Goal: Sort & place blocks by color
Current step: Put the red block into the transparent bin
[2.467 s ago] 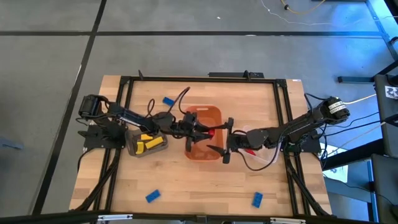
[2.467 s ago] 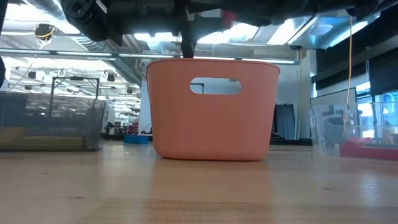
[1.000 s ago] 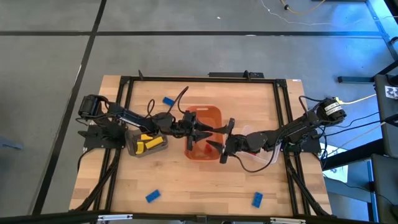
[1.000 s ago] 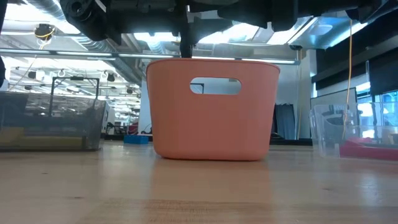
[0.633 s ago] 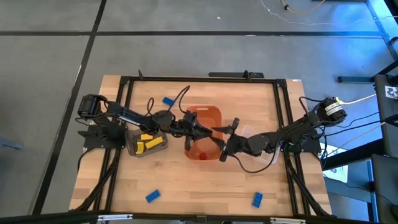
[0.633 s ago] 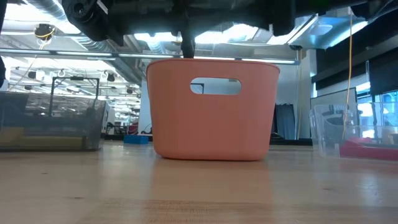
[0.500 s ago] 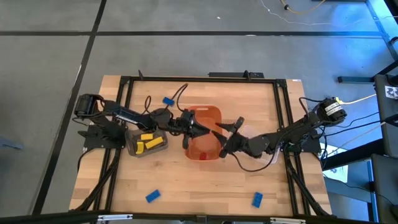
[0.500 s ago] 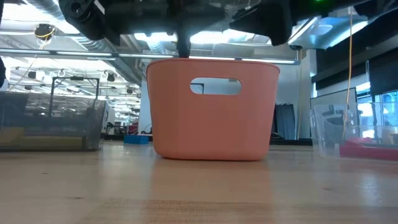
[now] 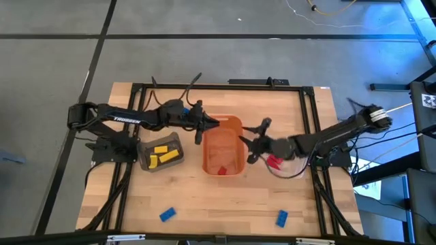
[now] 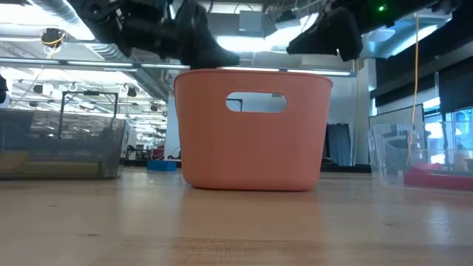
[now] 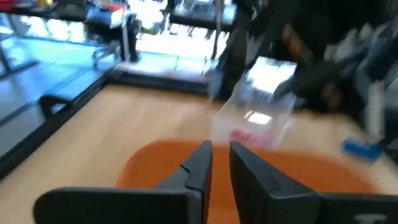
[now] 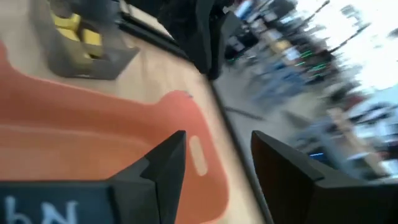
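The orange tub stands mid-table, and a red block lies on its floor near the near end. My left gripper hangs above the tub's far left corner, shut and empty; its wrist view shows the tub's rim below it. My right gripper hangs above the tub's right rim, open and empty. Yellow blocks lie in the dark bin. A red block lies in the clear bin. Two blue blocks lie on the table near the front edge.
The dark bin stands left of the tub and the clear bin right of it. A black frame runs round the table top. Bare wood lies between the tub and the two blue blocks. The low view shows the tub's wall and the bins.
The red block has dropped onto the tub's floor. My right gripper has drawn back toward the table's right and far side, off the tub's middle. My left gripper has pulled toward the far left, from above the tub's middle to its far left corner.
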Robot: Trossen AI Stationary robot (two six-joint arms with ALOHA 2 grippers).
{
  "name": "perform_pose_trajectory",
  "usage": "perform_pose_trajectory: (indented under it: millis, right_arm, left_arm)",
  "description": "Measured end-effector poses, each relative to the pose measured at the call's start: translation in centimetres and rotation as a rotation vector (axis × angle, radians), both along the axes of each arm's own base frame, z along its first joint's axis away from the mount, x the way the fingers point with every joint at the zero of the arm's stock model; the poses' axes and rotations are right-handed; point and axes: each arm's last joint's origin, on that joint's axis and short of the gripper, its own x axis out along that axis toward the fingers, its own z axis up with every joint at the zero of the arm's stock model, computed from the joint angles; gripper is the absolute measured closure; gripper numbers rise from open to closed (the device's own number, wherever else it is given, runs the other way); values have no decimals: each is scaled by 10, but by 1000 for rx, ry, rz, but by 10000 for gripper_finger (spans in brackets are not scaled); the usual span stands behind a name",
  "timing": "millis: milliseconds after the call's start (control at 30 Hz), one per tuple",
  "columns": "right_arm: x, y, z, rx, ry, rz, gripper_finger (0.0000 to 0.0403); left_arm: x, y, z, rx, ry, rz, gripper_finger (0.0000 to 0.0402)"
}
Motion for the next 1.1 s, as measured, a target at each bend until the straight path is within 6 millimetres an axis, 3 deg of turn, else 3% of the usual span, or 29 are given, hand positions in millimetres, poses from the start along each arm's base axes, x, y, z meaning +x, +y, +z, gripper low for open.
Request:
perform_pose_trajectory:
  millis: [167, 367, 867, 1100]
  right_arm:
    - [-6, -39, 8, 185, 12, 91, 218]
    - [-6, -64, 9, 251, 16, 147, 218]
    - [-11, -66, -4, 422, 128, 177, 218]
    - [-15, -68, -11, 413, 210, 163, 218]
  left_arm:
    - [-7, 18, -11, 90, 125, 45, 333]
    - [-10, 24, -15, 99, 165, 65, 323]
    - [-3, 0, -15, 57, 156, -22, 324]
    - [-1, -9, -15, 161, 164, -39, 323]
